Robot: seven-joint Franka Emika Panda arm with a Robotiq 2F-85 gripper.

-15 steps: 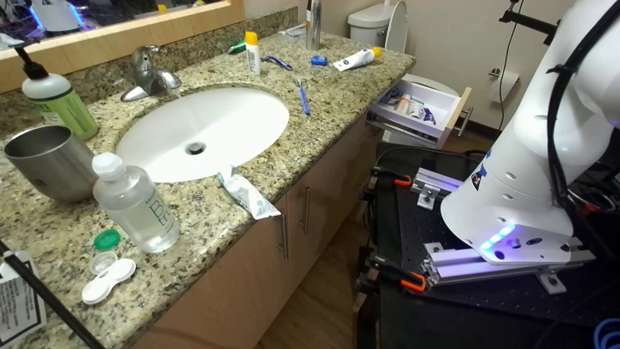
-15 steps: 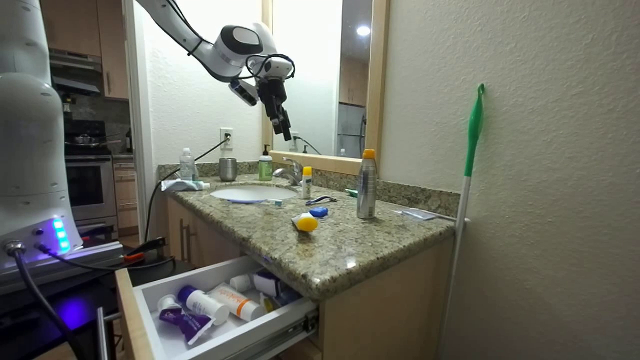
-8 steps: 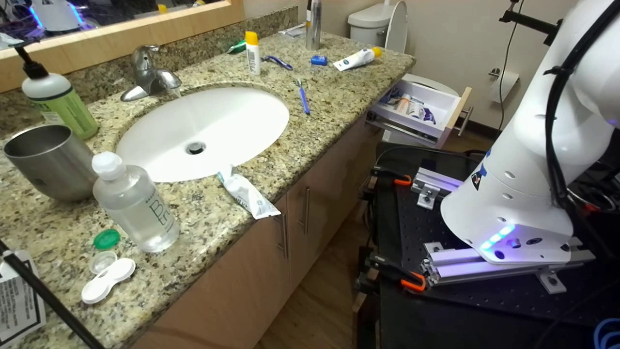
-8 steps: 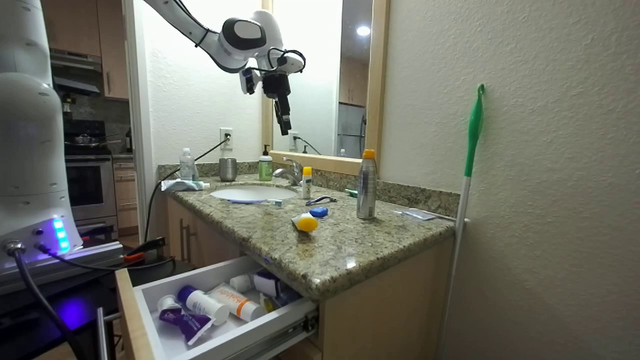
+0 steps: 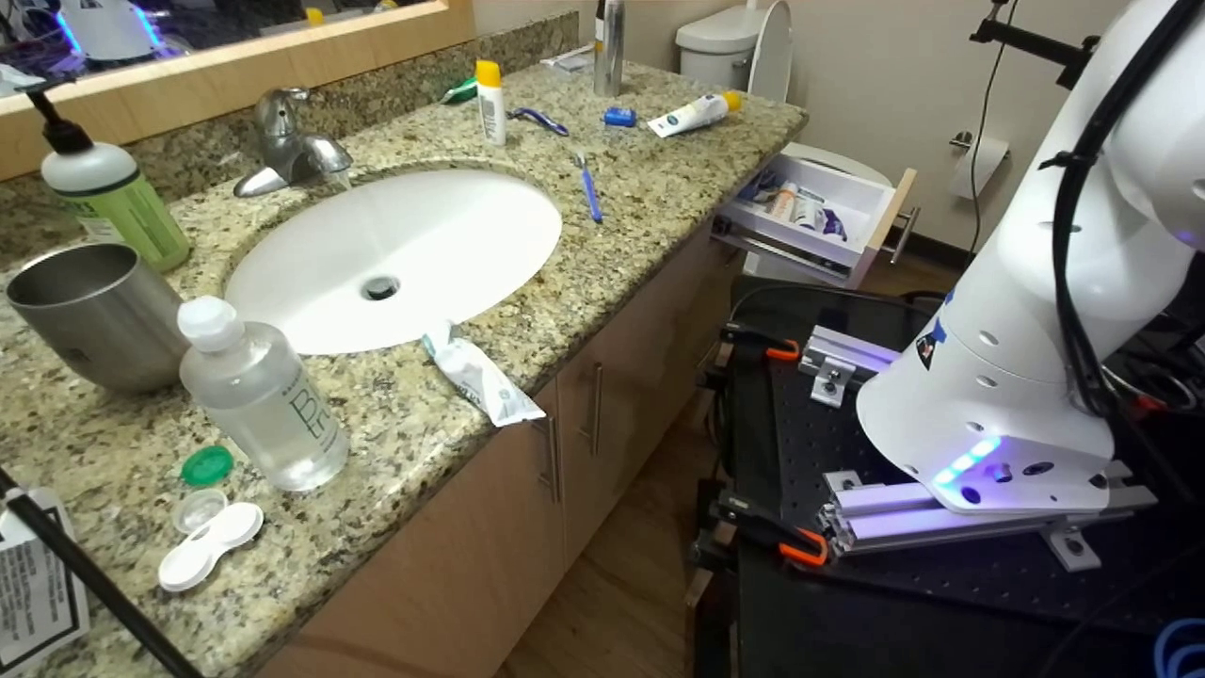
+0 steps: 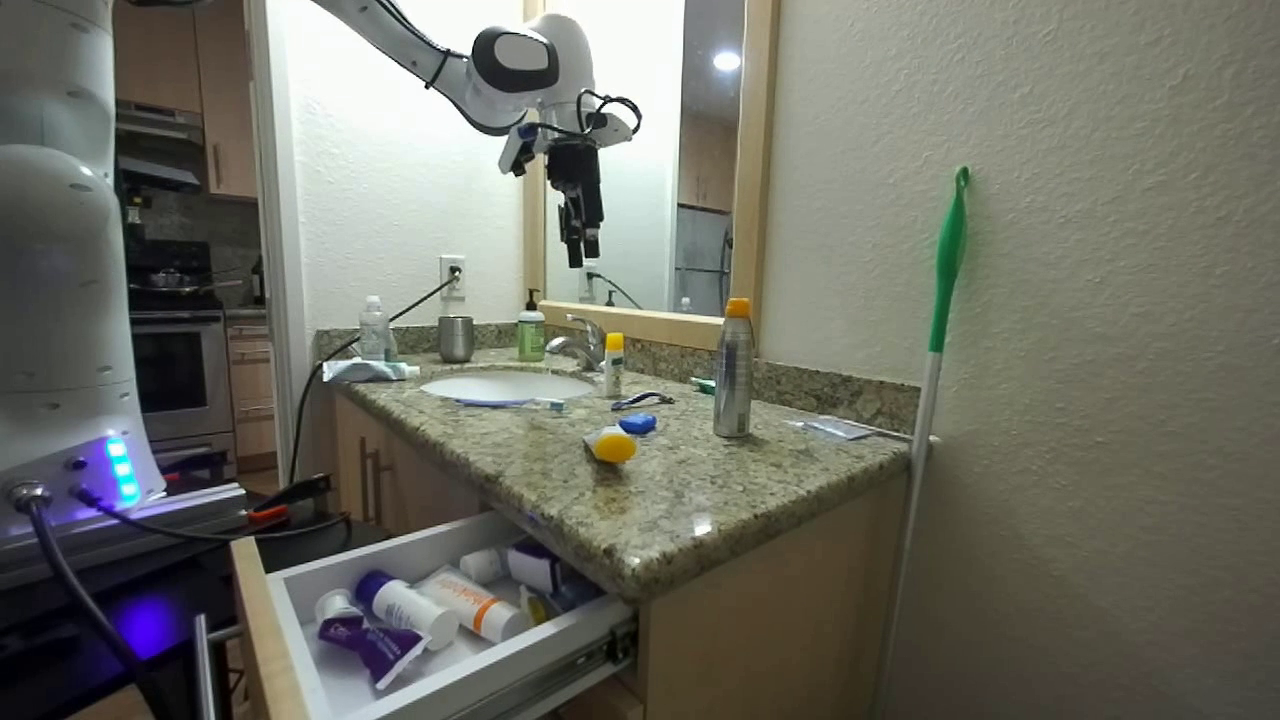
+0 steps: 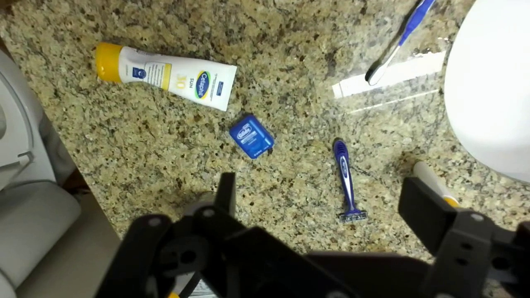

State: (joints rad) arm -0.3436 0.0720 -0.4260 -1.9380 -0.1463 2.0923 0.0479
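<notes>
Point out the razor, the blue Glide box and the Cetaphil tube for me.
Razor (image 7: 346,178), wrist view: on its handle.
Blue Glide box (image 7: 251,137), wrist view: on its top face.
Cetaphil tube (image 7: 174,78), wrist view: on its printed body.

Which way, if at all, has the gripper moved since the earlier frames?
Yes, toward picture right: in an exterior view, the gripper now hangs farther right of the mirror frame's left post.
</notes>
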